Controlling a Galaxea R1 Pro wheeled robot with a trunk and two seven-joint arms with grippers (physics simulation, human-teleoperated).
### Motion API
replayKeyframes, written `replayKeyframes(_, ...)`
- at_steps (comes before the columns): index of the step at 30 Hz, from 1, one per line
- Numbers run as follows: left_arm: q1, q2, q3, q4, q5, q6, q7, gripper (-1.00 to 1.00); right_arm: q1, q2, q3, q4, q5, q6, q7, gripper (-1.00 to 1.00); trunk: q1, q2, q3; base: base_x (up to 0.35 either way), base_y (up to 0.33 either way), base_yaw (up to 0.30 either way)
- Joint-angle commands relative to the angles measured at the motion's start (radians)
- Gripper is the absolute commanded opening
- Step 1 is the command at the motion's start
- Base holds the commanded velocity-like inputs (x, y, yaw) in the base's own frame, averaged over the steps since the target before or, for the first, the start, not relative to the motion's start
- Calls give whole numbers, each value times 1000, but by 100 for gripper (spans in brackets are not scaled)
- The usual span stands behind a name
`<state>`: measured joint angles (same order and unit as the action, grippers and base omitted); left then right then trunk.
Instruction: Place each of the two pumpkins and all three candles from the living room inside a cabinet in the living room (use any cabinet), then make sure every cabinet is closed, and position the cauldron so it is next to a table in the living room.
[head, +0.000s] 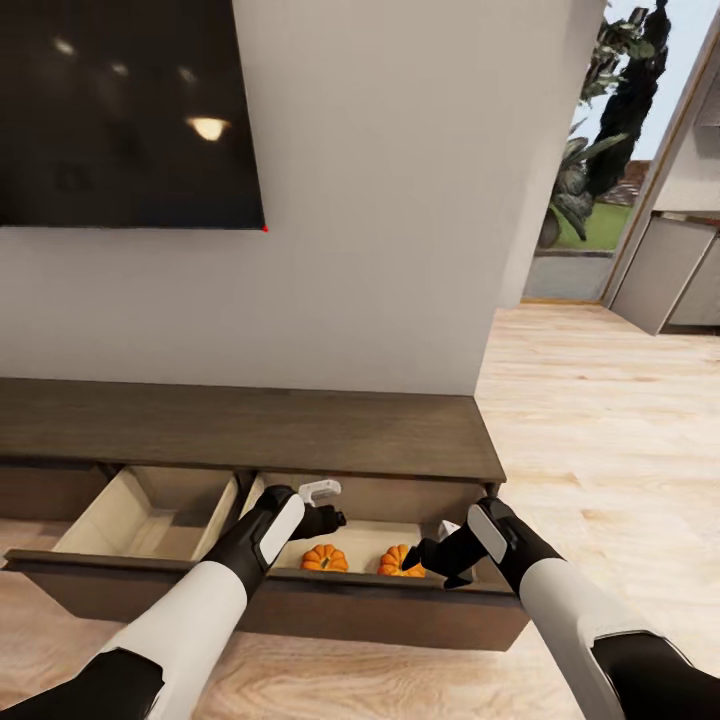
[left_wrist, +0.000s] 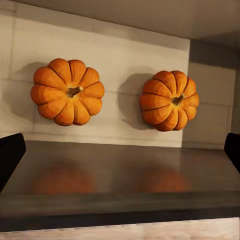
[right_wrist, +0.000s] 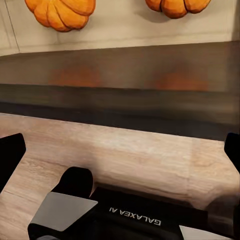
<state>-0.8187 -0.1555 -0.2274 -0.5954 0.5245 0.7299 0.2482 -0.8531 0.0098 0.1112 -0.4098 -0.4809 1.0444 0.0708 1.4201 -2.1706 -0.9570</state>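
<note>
In the lower half of the head view, the long, low, dark brown wooden cabinet (head: 250, 432) stands with its drawer pulled out. Two bright orange ribbed pumpkins (head: 324, 558) (left_wrist: 67, 91) lie side by side on the pale floor of its right compartment, near the dark front panel. The left gripper (head: 325, 521), on a white-and-black arm rising from the lower left, reaches over the drawer, fingers spread and empty above the pumpkins. The right gripper (head: 432, 560), entering from the lower right, hangs by the drawer's front edge beside the second pumpkin (head: 398, 561) (left_wrist: 168, 100), its jaws likewise parted, grasping nothing.
</note>
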Motion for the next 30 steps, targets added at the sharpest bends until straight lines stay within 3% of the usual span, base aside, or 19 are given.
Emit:
replayKeyframes(1,0,1,-5,-1,10,2,9,100,0,-1,4,0,7,3,7,100,0,0,-1,-55,0,0)
replayKeyframes(7,-1,1,-7,41,9,2,13,100,0,-1,5,3,10,3,7,100,0,0,-1,-211,0,0)
replayKeyframes(30,0,1,-7,51,9,0,19,100,2,-1,8,4,13,3,7,100,0,0,-1,-79,0,0)
